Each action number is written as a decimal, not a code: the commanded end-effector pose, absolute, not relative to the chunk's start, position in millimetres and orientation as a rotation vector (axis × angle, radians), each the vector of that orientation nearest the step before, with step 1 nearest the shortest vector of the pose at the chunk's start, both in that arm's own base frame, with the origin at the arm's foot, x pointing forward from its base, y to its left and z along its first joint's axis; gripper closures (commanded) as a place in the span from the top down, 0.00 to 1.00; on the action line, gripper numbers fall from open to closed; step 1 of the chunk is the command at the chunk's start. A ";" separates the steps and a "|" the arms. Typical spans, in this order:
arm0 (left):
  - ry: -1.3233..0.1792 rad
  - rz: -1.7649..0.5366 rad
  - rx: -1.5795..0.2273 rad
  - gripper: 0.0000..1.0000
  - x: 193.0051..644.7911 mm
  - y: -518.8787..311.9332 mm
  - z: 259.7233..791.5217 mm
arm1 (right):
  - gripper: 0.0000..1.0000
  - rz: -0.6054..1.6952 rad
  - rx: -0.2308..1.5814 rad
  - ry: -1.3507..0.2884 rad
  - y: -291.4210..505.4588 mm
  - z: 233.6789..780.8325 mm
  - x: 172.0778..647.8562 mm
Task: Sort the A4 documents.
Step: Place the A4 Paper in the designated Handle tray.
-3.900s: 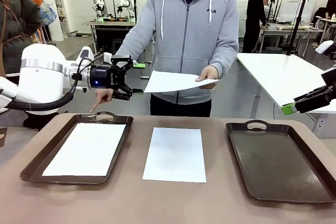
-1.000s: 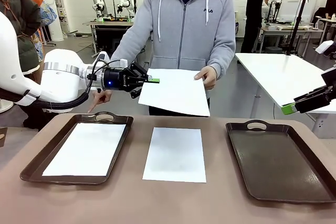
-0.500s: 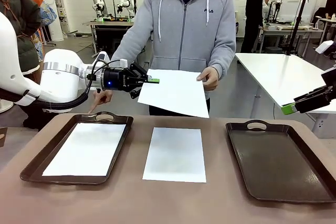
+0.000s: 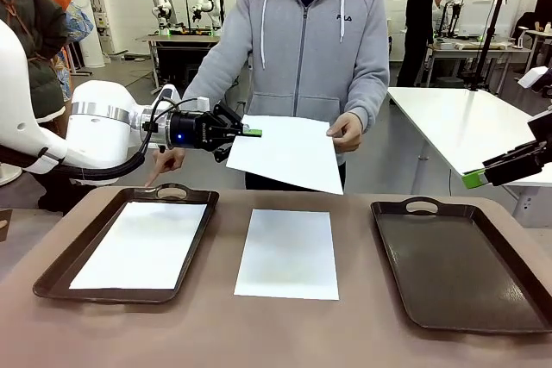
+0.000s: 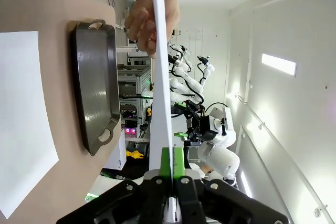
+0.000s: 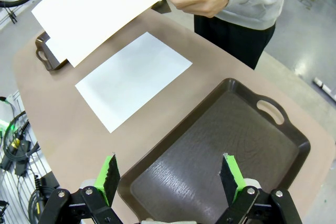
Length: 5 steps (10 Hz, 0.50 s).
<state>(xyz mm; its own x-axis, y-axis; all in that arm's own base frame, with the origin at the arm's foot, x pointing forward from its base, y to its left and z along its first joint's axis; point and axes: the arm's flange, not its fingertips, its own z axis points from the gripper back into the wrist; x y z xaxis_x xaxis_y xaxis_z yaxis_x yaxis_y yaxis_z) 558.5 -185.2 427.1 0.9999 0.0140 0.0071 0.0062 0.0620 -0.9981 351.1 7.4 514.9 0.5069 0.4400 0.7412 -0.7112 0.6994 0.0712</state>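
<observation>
Overhead, one A4 sheet (image 4: 289, 151) hung in the air above the far side of the table (image 4: 345, 333), sloping down toward the robot. Its left edge was clamped in the left gripper (image 4: 251, 133), whose jaws were closed on the paper. Its far right corner was pinched in the person's hand (image 4: 347, 131). Seen from the left wrist camera, the sheet stood edge-on, rising straight out from between the green pads (image 5: 179, 162).

Below it, a second sheet (image 4: 287, 252) lay flat on the bare tabletop, between the two brown trays and touching neither. A third sheet (image 4: 142, 243) lay flat inside the left tray (image 4: 89, 243) and covered most of its floor. The right tray (image 4: 457, 265) sat well apart on the other side.

The person in the grey hoodie stood at the far edge, and their other hand (image 4: 166, 164) pointed a finger down toward the left tray's handle, just behind the left arm.

Off to the right, the right gripper (image 6: 169, 174) hovered above the near end of the right tray with its jaws spread wide and gripping no paper.
</observation>
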 end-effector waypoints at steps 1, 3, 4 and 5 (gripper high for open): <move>-0.021 0.011 -1.509 0.00 559.2 -186.0 427.4 | 1.00 0.720 0.413 -0.765 7.5 512.8 352.2; -0.021 0.011 -1.509 0.00 559.2 -186.0 427.4 | 1.00 0.720 0.413 -0.765 7.5 512.8 352.2; -0.016 0.006 -1.509 0.01 558.5 -185.2 427.1 | 1.00 0.720 0.413 -0.765 7.5 512.8 352.2; 0.044 -0.083 -1.399 0.01 555.6 -176.6 430.9 | 1.00 0.720 0.413 -0.765 7.5 512.8 352.2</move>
